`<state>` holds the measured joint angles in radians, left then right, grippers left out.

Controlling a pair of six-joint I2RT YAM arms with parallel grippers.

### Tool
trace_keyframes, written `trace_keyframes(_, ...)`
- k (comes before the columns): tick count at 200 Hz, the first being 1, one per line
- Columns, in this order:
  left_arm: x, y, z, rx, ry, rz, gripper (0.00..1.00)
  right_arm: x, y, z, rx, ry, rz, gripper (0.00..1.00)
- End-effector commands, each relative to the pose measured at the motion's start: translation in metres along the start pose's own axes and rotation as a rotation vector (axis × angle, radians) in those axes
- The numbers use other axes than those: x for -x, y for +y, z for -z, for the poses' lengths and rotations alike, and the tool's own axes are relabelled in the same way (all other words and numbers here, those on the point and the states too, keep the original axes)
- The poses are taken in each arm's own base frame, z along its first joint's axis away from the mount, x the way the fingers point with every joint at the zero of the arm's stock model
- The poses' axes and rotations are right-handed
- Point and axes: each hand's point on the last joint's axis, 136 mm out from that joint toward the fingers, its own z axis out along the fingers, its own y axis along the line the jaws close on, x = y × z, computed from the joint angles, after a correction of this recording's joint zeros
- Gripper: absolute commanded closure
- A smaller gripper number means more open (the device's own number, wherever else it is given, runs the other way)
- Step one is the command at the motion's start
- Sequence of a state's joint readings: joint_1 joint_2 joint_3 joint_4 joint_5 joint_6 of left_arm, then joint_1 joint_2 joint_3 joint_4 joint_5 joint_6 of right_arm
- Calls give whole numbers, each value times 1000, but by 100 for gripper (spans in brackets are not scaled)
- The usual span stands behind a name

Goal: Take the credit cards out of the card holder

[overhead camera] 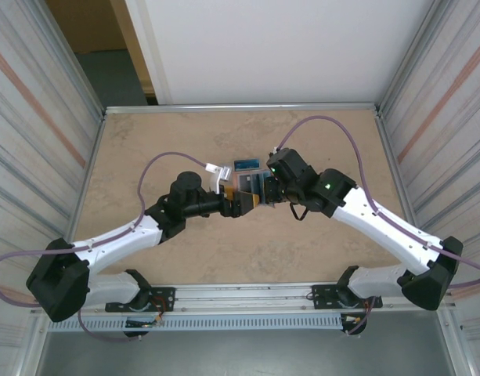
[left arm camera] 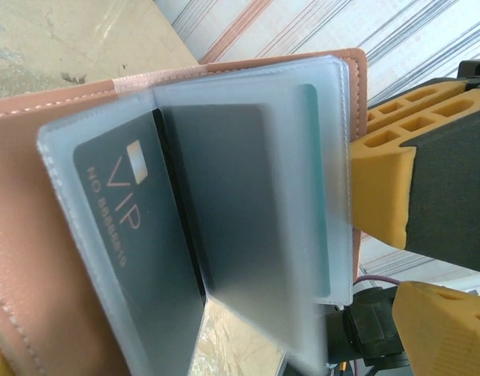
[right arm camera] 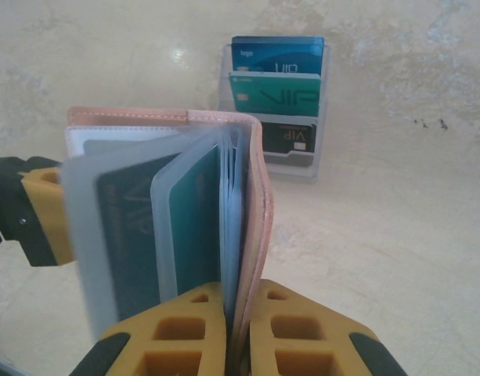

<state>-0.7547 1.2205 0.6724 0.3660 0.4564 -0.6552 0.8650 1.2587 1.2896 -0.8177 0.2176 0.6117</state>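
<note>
Our right hand (right arm camera: 238, 307) is pinched shut on the bottom of the card holder (right arm camera: 259, 180), holding it upright and open. Our left hand (overhead camera: 245, 202) is wide open, holds nothing, and waits just beside the clear pockets (right arm camera: 80, 196). The cards (right arm camera: 194, 235) sit inside those floppy pockets. If we grab a pocket, we may tug the holder loose. The stand (right arm camera: 277, 171) behind is near; the worktop (right arm camera: 396, 251) beside is bare.

One card holder (right arm camera: 257, 196) with at least two cards (left arm camera: 138, 235) showing in its sleeves; one stand (right arm camera: 321, 168) holding three cards.
</note>
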Motion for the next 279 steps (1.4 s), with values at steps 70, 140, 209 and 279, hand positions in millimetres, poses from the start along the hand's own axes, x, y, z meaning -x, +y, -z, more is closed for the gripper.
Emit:
trace_keyframes(70,1,-6,-11,-26,15,-36,1,13,9,6,0,-28,8,99)
trace_keyframes(140,-6,-9,-19,-29,42,-47,1,16,13,-9,-59,11,18,100)
trace_keyframes(209,1,8,-6,67,-13,-34,36,11,16,1,66,5,-21,100)
trace_keyframes(279,3,4,-4,33,-8,-32,100,8,29,17,384,-22,-96,77)
